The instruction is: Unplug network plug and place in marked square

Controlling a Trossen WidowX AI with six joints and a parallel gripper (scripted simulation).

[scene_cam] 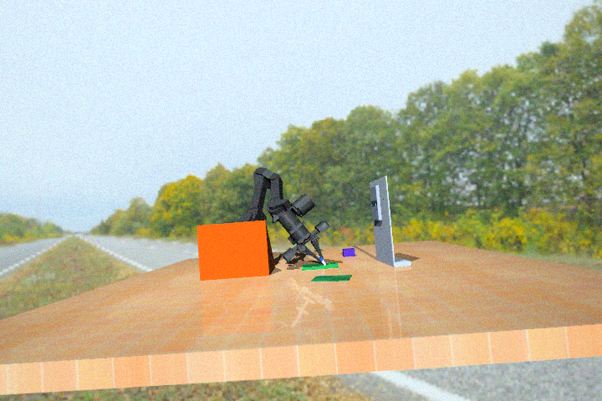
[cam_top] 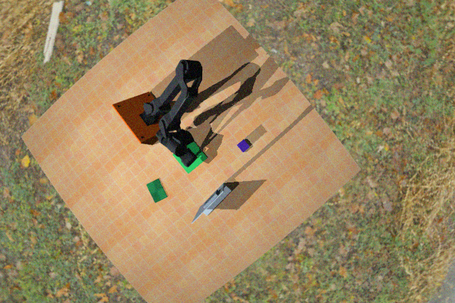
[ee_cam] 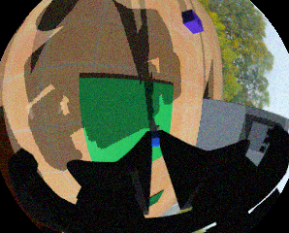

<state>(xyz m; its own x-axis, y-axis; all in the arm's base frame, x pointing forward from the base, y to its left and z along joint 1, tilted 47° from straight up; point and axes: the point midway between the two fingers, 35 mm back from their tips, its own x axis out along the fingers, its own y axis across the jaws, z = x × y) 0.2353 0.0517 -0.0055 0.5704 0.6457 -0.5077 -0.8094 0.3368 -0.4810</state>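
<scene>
My gripper (cam_top: 189, 160) (scene_cam: 320, 258) (ee_cam: 154, 134) points steeply down and is shut on the small blue-and-white network plug (scene_cam: 323, 261) (ee_cam: 155, 143). The plug sits at the fingertips, right at the surface of the bright green marked square (cam_top: 189, 169) (scene_cam: 311, 267) (ee_cam: 112, 123). I cannot tell whether it touches the square. The grey upright panel (cam_top: 213, 201) (scene_cam: 383, 226) (ee_cam: 225, 123) stands apart to the right, and its socket is empty. In the overhead view the arm hides the plug.
An orange box (cam_top: 133, 115) (scene_cam: 233, 248) stands by the arm's base. A purple cube (cam_top: 242, 145) (scene_cam: 349, 252) (ee_cam: 194, 22) lies farther back than the square and the panel. A flat dark green patch (cam_top: 157, 190) (scene_cam: 331, 277) lies nearer the front.
</scene>
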